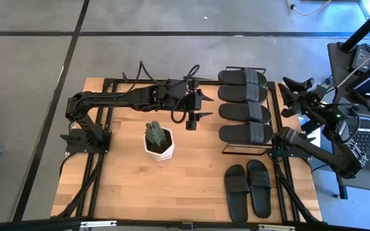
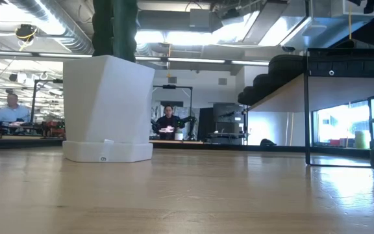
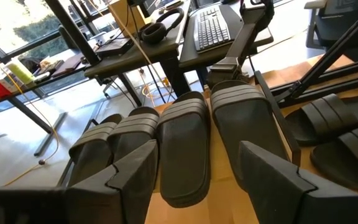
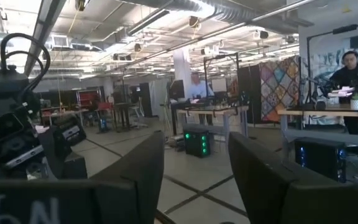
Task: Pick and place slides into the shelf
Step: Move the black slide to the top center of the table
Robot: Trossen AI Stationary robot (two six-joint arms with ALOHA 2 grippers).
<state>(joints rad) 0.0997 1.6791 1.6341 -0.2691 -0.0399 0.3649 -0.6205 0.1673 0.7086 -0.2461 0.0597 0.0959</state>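
Four slides [image 1: 244, 105] sit side by side on top of the shelf [image 1: 237, 149] at the far right of the surface [image 1: 172, 186], while the remaining pair [image 1: 249, 188] lies flat on the surface just in front of the shelf. The left gripper [image 1: 195, 109] hovers beside the shelf's row with its fingers spread and nothing between them, and the right gripper [image 4: 194, 180] is parked off the surface's right edge, spread and empty too. The white pot [image 1: 158, 147] mid-surface holds a small green cactus [image 1: 155, 133].
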